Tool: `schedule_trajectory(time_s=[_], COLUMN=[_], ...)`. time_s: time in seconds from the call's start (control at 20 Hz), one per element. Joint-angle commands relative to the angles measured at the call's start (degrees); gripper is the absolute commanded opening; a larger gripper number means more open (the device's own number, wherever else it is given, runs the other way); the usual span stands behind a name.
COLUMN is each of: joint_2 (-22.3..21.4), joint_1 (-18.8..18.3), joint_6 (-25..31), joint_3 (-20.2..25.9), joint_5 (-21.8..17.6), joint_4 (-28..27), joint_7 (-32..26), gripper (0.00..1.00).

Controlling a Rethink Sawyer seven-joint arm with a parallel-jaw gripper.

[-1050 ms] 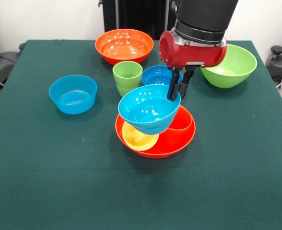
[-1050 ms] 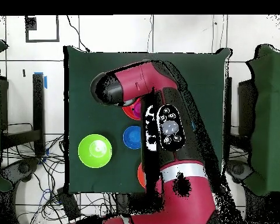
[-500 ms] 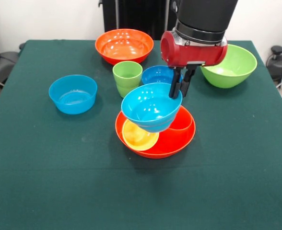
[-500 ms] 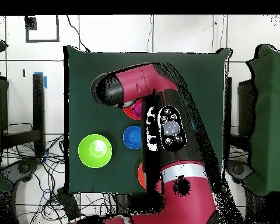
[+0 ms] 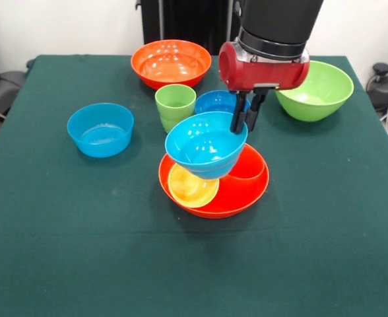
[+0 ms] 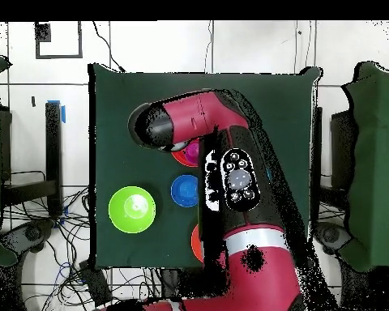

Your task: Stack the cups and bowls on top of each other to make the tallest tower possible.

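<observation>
My gripper is shut on the right rim of a light blue bowl, which hangs tilted just above a large orange bowl at mid-table. In that orange bowl lie a yellow cup and what looks like an orange cup, partly hidden by the held bowl. A green cup stands behind, next to a small dark blue bowl. In the overhead view the arm covers the held bowl; the dark blue bowl shows beside it.
A second light blue bowl sits at the left of the green table. Another orange bowl is at the back, a lime green bowl at the back right, also seen as the lime bowl from overhead.
The gripper has kept the light blue bowl at about the same height over the orange bowl, with a small sideways drift. Nothing else on the table moved.
</observation>
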Motion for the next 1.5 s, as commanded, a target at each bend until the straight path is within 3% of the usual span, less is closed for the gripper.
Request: schedule_trajectory(time_s=[0.05, 0.6, 0.65, 1.0, 1.05, 1.5], joint_2=[1.19, 1.25, 1.24, 0.95, 0.83, 1.02], joint_1=[1.60, 1.75, 1.69, 1.88, 1.98, 1.56], joint_6=[4.91, 2.66, 2.38, 1.15, 0.51, -0.02], joint_3=[-1.08, -1.48, -1.38, -1.38, -1.55, -1.01], joint_5=[0.61, 1.49, 1.52, 1.71, 1.51, 2.09], joint_4=[3.22, 3.74, 3.81, 4.38, 4.53, 4.56], joint_7=[2.49, 2.04, 1.96, 2.55, 2.86, 2.81], gripper=[0.00, 0.00, 1.00, 1.00, 0.00, 0.00])
